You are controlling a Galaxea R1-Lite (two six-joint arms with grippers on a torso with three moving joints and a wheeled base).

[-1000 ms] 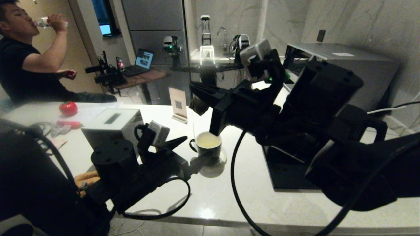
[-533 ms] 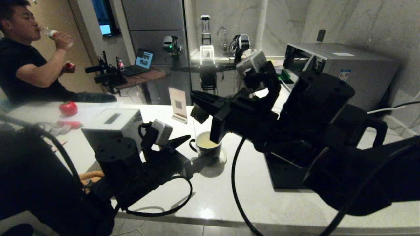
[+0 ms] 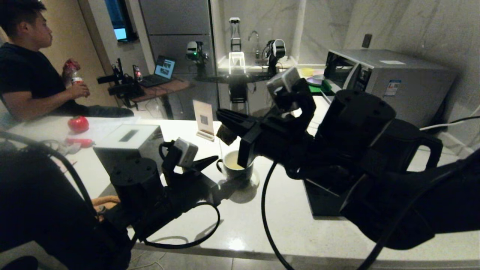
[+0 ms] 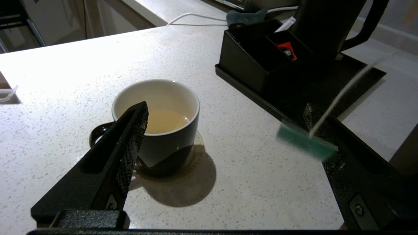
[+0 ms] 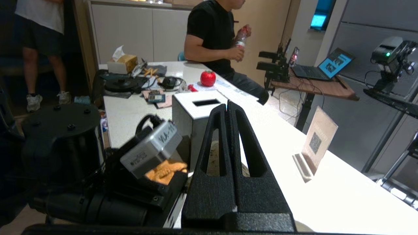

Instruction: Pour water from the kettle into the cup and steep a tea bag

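The black cup [image 3: 235, 171] with a cream inside stands mid-counter and holds pale yellowish water [image 3: 233, 165]. My right gripper [image 3: 222, 117] hangs just above and behind it, shut on the tan tea bag [image 3: 226, 134], which dangles clear of the rim. Its string and blurred greenish tag [image 4: 306, 141] swing in the left wrist view. My left gripper [image 3: 205, 164] hangs open above the counter beside the cup [image 4: 156, 130], at the handle side. The black kettle [image 3: 416, 144] stands on the tray [image 3: 330, 198], mostly hidden by my right arm. Seen from the right wrist, that gripper [image 5: 227, 105] has its fingers pressed together.
A black compartment box [image 4: 258, 55] with a red packet [image 4: 287, 50] sits on the tray before the kettle [image 4: 326, 23]. A white tissue box [image 3: 127, 141], a QR sign [image 3: 203, 120] and a tomato [image 3: 78, 123] stand left and behind. A person sits far left.
My right gripper has come down with the tea bag, closer to the cup's rim. The left gripper has edged slightly toward the cup.
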